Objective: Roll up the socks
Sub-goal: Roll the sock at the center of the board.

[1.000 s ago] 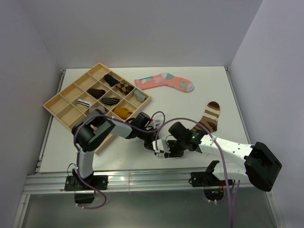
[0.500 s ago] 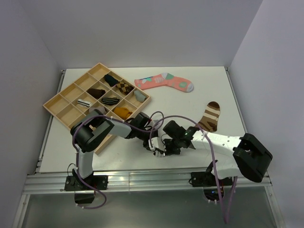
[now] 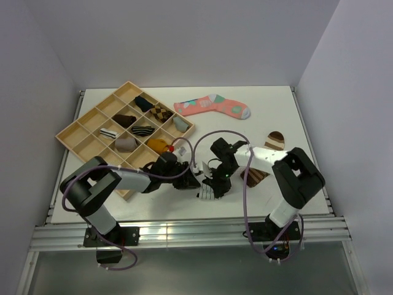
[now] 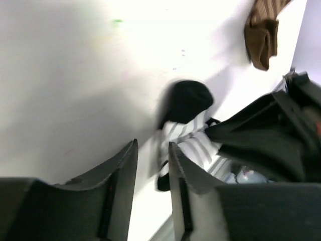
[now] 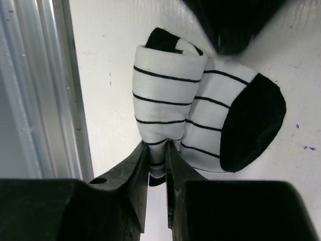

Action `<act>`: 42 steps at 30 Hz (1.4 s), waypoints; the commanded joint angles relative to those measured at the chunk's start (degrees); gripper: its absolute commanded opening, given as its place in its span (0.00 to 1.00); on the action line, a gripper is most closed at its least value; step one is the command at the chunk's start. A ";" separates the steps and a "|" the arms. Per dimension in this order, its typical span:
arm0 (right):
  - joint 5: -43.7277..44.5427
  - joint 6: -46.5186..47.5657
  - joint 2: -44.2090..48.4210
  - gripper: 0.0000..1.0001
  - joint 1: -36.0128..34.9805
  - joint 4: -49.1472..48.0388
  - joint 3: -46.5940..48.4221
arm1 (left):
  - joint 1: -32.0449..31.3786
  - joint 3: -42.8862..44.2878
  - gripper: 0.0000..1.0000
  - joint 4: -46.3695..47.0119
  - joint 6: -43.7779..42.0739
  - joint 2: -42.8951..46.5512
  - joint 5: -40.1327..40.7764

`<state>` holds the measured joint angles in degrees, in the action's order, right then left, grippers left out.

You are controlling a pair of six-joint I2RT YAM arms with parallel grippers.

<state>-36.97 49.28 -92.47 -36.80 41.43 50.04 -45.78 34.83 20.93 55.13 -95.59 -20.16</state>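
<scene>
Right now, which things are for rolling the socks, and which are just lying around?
For the job:
- white sock, partly rolled, pinched by the right hand
- brown sock, not rolled
- pink sock, not rolled

Just lying about:
- tray

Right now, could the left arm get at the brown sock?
Probably not directly. The right arm lies between the left gripper and the brown sock, covering the sock's middle, while the right gripper pinches the white striped sock.
</scene>
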 commanded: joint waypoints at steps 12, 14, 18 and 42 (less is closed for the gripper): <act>-0.73 3.29 -22.75 0.11 6.12 21.67 19.20 | -5.81 -13.92 0.32 15.02 -14.78 21.23 19.90; -0.21 1.88 -25.39 0.11 6.65 22.37 21.66 | -7.65 -12.69 0.32 15.19 -18.20 20.71 19.64; 0.67 0.30 -28.38 0.11 7.26 23.52 24.39 | -9.50 -7.69 0.34 14.14 -22.87 17.03 16.04; 2.34 -3.31 -31.37 0.11 8.23 21.67 25.72 | -11.35 -1.78 0.35 18.62 -24.46 -0.82 2.15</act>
<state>-43.05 44.36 -121.38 -29.30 69.93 75.07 -56.29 33.23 35.57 30.41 -95.20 -15.31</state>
